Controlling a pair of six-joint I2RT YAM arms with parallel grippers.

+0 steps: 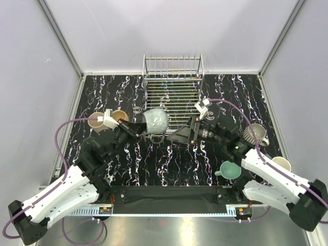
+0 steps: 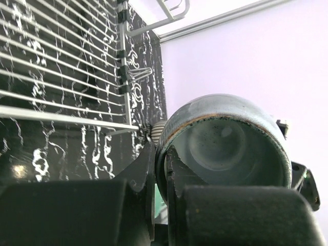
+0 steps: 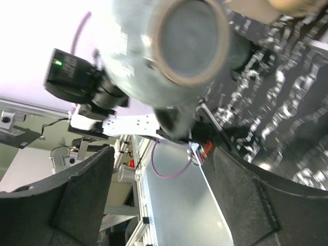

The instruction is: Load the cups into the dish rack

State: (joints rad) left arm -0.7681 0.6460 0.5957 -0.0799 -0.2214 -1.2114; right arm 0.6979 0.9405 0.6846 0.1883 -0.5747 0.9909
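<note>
Seems to be the handover step: pass the grey-green cup (image 1: 156, 121), held high in the air, from the left hand to the right. Keep the left hand (image 1: 143, 128) clenched on the cup's wall until the right hand has gripped the cup, then open it. Seen from the left wrist, pinching that wall with one finger inside the mouth and one outside, so a thin hold. Avoid twisting or bumping the rack's edge wire, for fear of levering the cup loose. At present lying on its side in the air, mouth toward the left arm, base toward the right. Probably best to turn upright or mouth-down before later setting down in the rack, and to pick a spot short of the tines at the far end.

Right hand (image 1: 173, 136) spread wide, grasping nothing, aimed at the cup's base from just beside it. From the right wrist, base lying ahead of the parted fingers rather than between them. Hard to tell whether touching. Bring the right hand onto the cup, and close to take it over.

More to load afterwards on the tabletop (image 1: 169, 159): a tan cup (image 1: 96, 120) to the left, a teal cup (image 1: 229, 169) to the right.
</note>
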